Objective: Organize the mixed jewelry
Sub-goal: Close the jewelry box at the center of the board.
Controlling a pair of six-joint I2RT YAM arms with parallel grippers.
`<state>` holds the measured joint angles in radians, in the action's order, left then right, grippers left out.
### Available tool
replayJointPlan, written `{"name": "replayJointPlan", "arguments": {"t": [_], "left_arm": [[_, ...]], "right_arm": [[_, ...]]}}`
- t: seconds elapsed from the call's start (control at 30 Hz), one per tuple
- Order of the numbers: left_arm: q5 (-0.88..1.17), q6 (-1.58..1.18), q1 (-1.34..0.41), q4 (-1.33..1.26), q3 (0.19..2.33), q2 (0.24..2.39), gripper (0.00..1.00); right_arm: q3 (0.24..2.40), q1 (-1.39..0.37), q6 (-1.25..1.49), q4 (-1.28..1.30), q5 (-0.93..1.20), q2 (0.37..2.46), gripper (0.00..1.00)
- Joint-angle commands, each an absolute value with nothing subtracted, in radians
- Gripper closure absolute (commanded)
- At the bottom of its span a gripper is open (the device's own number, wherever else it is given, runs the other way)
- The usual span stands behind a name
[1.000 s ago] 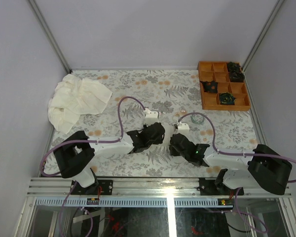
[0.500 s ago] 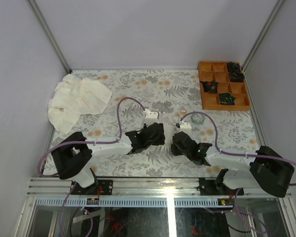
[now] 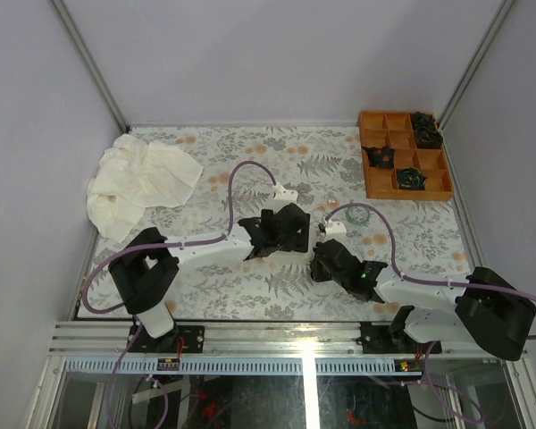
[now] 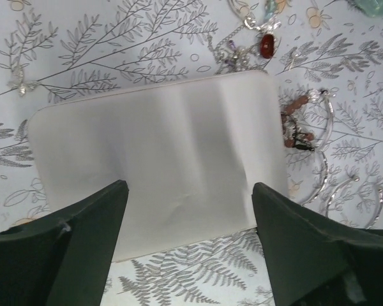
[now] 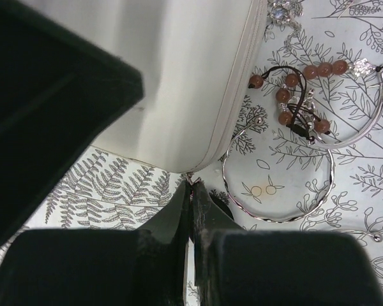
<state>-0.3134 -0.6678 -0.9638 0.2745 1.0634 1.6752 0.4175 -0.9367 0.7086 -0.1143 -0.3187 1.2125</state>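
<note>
Fern-printed counter (image 3: 277,161) carries a pale box (image 4: 159,153) at its middle. Above the box the left claw (image 4: 186,191) gapes, released. The right claw (image 5: 191,191) is clenched at the box's corner. The mixed jewelry (image 5: 284,95), brown beads and silvery hoops (image 5: 274,219), lies just right of the box.

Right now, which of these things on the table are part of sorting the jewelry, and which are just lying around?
For the job: silver bangles, brown beaded bracelet, red-stone piece, white zip case.
Just lying about: crumpled white cloth, far left; orange compartment tray, far right corner.
</note>
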Motion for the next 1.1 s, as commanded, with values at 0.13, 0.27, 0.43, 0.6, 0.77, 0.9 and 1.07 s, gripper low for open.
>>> {"name": "replayJointPlan", "arguments": {"t": [0.13,0.27,0.43,0.6,0.77,0.9,1.07], "left_arm": [[-0.315,-0.551,-0.948,0.363,1.259,1.769,0.09],[-0.27,-0.5,-0.924,0.362,1.38,1.85,0.09],[-0.254,-0.508,-0.915,0.368,1.451,1.926,0.09],[-0.233,-0.525,-0.911,0.306,1.437,1.943,0.09],[-0.215,-0.519,-0.909,0.258,1.415,1.979,0.1],[-0.218,-0.532,-0.908,0.246,1.359,1.984,0.14],[-0.241,-0.554,-0.909,0.214,1.276,1.992,0.17]], "right_arm": [[0.373,-0.928,0.655,-0.312,-0.274,1.22,1.0],[0.364,-0.929,0.641,-0.362,-0.248,1.241,1.0],[0.375,-0.929,0.627,-0.374,-0.235,1.255,1.0],[0.368,-0.928,0.623,-0.412,-0.221,1.275,1.0],[0.37,-0.928,0.621,-0.416,-0.214,1.284,1.0],[0.371,-0.928,0.618,-0.421,-0.21,1.294,1.0],[0.375,-0.929,0.614,-0.432,-0.196,1.313,1.0]]}}
